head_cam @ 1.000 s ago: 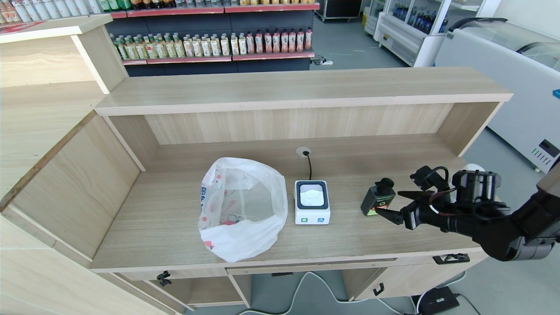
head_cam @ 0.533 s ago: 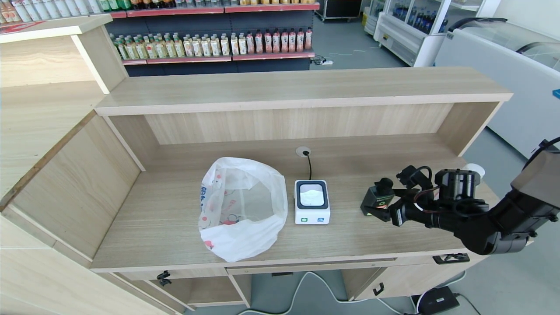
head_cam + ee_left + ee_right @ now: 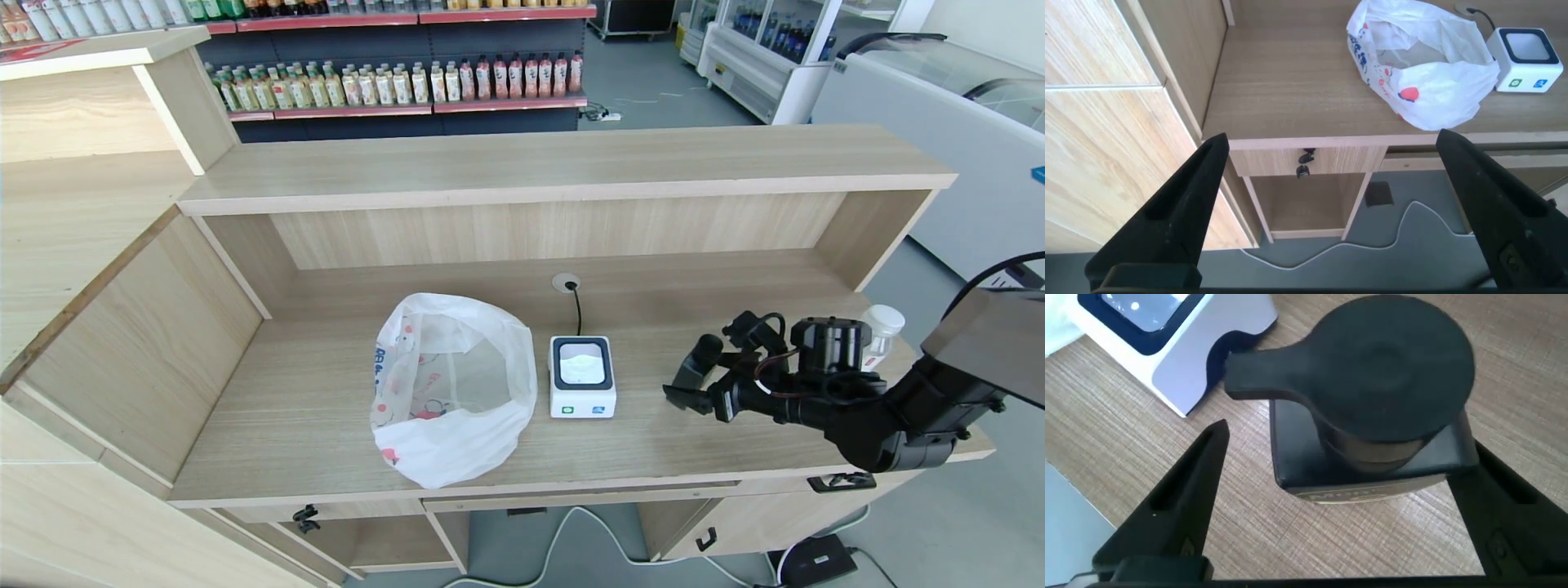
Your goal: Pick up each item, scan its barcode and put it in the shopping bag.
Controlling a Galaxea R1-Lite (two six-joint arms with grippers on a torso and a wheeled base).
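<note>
Two jaws of the right gripper [image 3: 1347,441] are spread wide either side of the dark square bottle [image 3: 1372,400], with nothing gripped yet. The bottle stands upright on the table [image 3: 653,445], right of the barcode scanner [image 3: 581,376]. A slip or tip could be caused if the round cap were pinched instead of the flat body. Bare table is left between bottle and scanner, and the open shopping bag [image 3: 449,392] lies just beyond. The left gripper [image 3: 1331,139] is held wide open and empty, off the table's front edge.
</note>
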